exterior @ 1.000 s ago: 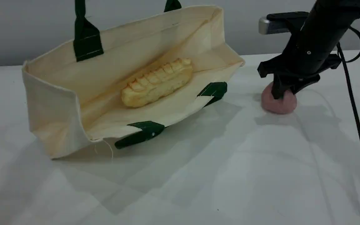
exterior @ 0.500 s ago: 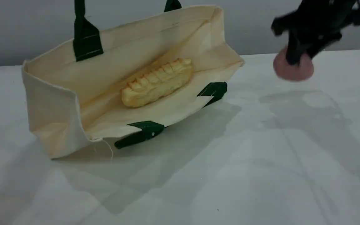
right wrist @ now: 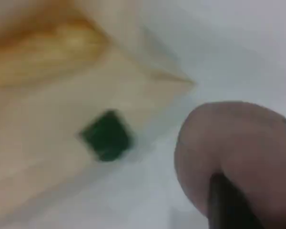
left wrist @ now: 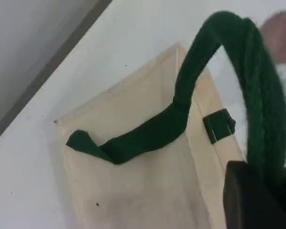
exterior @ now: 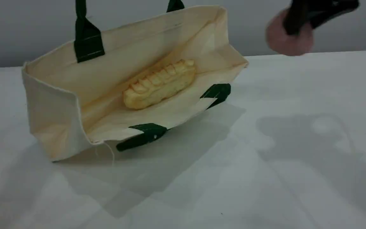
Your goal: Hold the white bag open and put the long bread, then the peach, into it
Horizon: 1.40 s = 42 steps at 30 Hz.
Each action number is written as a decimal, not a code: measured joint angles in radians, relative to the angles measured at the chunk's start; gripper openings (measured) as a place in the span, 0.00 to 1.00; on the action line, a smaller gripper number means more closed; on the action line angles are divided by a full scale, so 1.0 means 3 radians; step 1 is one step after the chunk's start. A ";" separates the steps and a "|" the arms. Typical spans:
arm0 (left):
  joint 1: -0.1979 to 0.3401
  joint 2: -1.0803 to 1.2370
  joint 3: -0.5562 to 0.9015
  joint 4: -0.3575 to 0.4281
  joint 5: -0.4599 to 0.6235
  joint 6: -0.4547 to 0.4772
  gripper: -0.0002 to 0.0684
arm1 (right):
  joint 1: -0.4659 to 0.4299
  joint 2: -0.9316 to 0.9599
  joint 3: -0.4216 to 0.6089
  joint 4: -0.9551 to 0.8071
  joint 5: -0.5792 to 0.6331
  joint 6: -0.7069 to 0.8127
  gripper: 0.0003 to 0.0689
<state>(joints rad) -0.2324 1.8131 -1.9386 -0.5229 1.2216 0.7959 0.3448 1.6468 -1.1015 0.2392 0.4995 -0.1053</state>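
Right tool [exterior: 294, 23] pinches peach [exterior: 284, 41] upper right, airborne; shallow grip may slip short of bag [exterior: 52, 95]. Left tool [left wrist: 257, 200] clamps handle [left wrist: 263, 95].

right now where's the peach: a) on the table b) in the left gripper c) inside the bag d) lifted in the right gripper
d: the peach hangs above the table in the right gripper; only the long bread lies in the white bag
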 joint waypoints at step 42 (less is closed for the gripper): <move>0.0000 0.0000 0.0000 -0.0024 0.0000 -0.0077 0.13 | 0.1355 0.1342 -0.0117 0.0079 -0.2321 -0.0018 0.28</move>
<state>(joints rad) -0.2324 1.8131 -1.9386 -0.5302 1.2216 0.7728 0.7513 2.0495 -1.1366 0.2627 -0.1968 -0.1107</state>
